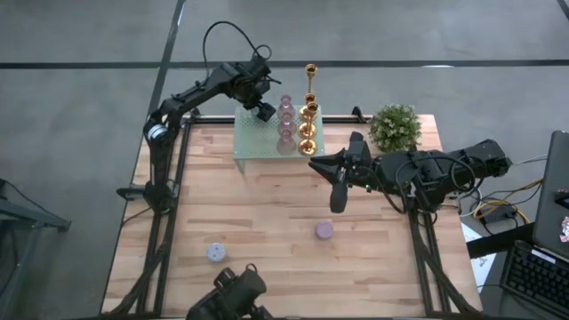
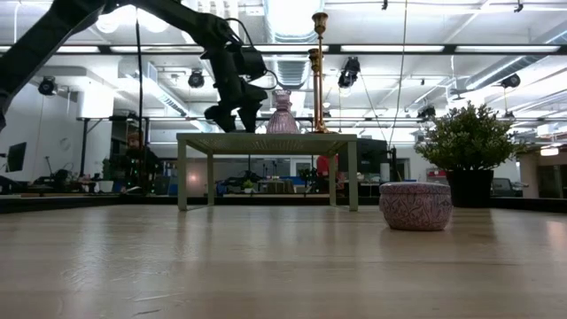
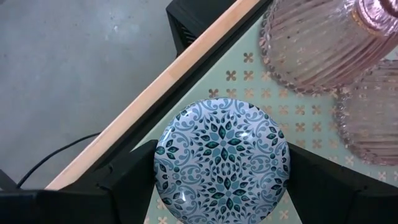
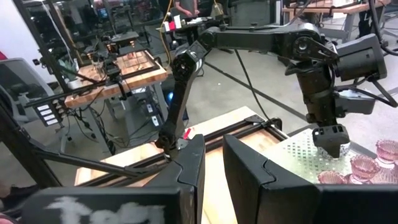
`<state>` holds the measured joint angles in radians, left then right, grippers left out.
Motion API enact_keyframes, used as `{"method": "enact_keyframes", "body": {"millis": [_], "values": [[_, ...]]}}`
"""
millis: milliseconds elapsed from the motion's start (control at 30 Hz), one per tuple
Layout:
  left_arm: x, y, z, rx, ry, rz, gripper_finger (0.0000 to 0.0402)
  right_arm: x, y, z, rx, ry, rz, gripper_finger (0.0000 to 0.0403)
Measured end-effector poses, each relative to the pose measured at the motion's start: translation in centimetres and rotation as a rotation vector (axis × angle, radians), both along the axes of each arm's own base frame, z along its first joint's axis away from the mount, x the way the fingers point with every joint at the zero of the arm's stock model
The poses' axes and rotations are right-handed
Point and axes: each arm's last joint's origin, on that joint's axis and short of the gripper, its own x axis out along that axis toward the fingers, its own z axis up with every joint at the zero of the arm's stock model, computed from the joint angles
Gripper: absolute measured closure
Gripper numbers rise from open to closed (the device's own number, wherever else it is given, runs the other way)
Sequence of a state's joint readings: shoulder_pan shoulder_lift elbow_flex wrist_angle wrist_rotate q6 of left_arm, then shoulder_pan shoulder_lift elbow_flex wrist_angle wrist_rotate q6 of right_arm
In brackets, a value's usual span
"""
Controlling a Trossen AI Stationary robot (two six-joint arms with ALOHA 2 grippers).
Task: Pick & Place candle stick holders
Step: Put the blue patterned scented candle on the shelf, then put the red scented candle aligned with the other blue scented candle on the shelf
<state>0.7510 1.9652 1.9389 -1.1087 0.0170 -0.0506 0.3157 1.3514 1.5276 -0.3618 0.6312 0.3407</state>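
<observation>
Your left gripper [image 1: 264,111] hovers over the rack [image 1: 253,142], pinching a blue patterned holder [image 3: 221,160] just beside the pink glass holders [image 1: 285,123]. 3 gold candlesticks [image 1: 308,116] stand on the rack's far side. Off the rack lie a mauve holder [image 1: 324,230] and a blue one [image 1: 215,252]. Your right gripper [image 1: 338,199] waits near the rack, fingers spread slightly.

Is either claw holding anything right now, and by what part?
The left claw grips a round blue patterned holder by its sides, over the green rack. The right claw holds nothing.
</observation>
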Motion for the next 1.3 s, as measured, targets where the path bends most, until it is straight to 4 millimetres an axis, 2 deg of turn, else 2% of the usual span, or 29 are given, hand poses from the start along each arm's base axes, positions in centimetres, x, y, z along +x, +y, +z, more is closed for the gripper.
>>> {"method": "enact_keyframes", "body": {"millis": [300,700,900,1100,1300], "values": [[0.1,-0.1,-0.1,0.008,0.012,-0.039,0.0088,0.1,-0.3,0.0,-0.002,0.001,-0.01,0.0351],[0.3,-0.5,0.0,0.005,0.019,-0.068,0.005,0.1,-0.2,-0.1,-0.002,0.004,-0.009,0.0351],[-0.4,-1.2,1.0,0.006,0.026,-0.08,0.0042,0.1,-0.3,-0.1,-0.001,0.003,-0.012,0.0351],[-2.1,-3.0,3.4,-0.004,0.02,-0.124,0.0042,0.2,-0.5,-0.1,-0.003,0.003,-0.019,0.0351],[-3.8,-6.6,5.9,-0.001,0.038,-0.202,0.0042,0.2,-0.6,-0.1,-0.004,0.004,-0.022,0.0351]]}}
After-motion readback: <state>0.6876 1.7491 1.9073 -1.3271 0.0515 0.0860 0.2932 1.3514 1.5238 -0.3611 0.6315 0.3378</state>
